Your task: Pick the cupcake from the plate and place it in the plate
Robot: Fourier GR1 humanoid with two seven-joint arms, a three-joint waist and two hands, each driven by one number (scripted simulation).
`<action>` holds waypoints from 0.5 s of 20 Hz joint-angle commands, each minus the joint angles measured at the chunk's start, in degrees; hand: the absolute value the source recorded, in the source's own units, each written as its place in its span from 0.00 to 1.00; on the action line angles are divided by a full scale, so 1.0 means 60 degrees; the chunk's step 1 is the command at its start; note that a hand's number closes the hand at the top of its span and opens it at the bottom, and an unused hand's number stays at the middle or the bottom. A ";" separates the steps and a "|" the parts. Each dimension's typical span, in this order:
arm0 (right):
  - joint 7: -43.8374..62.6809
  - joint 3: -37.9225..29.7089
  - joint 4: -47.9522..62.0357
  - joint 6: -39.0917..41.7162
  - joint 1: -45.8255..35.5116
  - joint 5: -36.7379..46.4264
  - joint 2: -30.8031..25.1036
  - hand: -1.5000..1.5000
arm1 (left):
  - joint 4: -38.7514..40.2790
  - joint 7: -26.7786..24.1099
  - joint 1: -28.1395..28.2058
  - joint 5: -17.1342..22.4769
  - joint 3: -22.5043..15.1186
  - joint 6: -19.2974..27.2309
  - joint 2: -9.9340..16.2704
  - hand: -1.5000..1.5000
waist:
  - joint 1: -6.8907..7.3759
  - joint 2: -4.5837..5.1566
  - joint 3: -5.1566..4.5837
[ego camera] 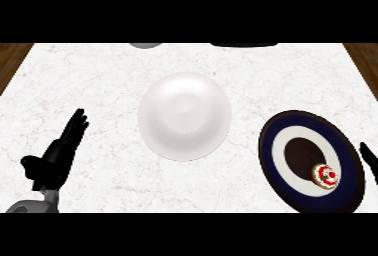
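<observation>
Cupcake (325, 176) sits on the dark plate (277, 150); right hand (368, 155) beside it (fingers unclear, cannot tell) must grasp it next.

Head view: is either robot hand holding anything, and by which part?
Nothing is held. The cupcake sits untouched on the dark plate. The left robot hand rests open; the right robot hand barely shows beside the plate.

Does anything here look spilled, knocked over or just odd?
Nothing stands out. The cupcake sits off-centre on the dark plate, the white plate lies bare, and nothing is spilled on the counter.
</observation>
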 commanded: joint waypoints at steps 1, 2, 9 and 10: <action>0.1377 -0.0078 -0.0723 0.0671 0.1045 0.0776 -0.1298 0.00 | 0.0542 -0.0495 -0.0024 -0.0133 0.0113 -0.0130 -0.0009 0.50 | -0.0090 0.0017 -0.0017; 0.2427 -0.0342 -0.0977 0.1135 0.0440 0.0688 -0.1750 0.00 | 0.0137 -0.0003 -0.0145 -0.0189 -0.0200 0.0042 -0.0294 0.50 | 0.0050 0.0027 -0.0013; 0.4785 0.0018 -0.1472 0.2484 0.0048 0.1112 -0.1798 0.00 | 0.0023 0.0107 -0.0022 -0.0115 0.0233 -0.0280 -0.0075 0.50 | 0.0137 0.0016 0.0014; 0.5365 -0.0044 -0.1248 0.2836 -0.0653 0.0986 -0.1848 0.00 | -0.0184 0.0306 -0.0057 -0.0139 0.0177 -0.0196 -0.0164 0.50 | 0.0192 0.0024 0.0016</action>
